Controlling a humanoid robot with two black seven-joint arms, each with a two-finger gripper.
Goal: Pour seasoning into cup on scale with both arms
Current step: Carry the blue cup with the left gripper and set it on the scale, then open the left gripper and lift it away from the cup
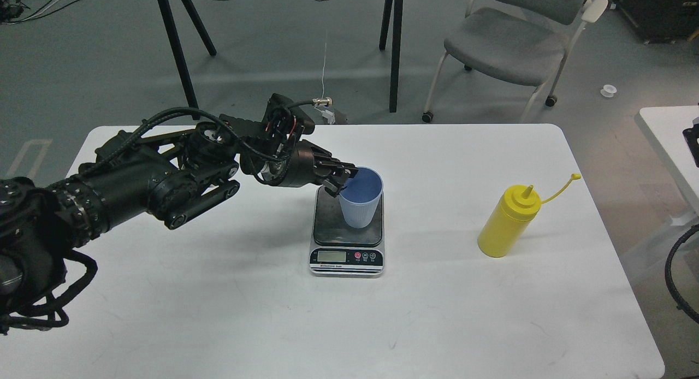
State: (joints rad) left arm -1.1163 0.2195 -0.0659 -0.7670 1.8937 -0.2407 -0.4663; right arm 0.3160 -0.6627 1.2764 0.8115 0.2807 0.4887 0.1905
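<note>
The light-blue cup (360, 204) stands upright on the dark platform of the scale (347, 234) at the table's middle. My left gripper (339, 181) reaches in from the left and is shut on the cup's left rim. The yellow seasoning bottle (509, 220) stands upright on the table to the right of the scale, its nozzle uncapped and its cap strap sticking out to the upper right. My right gripper is out of view; only a black cable loop (677, 270) shows at the right edge.
The white table (218, 302) carries the scale and bottle. A grey chair (508, 46) and black table legs (396, 46) stand beyond the far edge. A second white table (669, 133) lies at the right.
</note>
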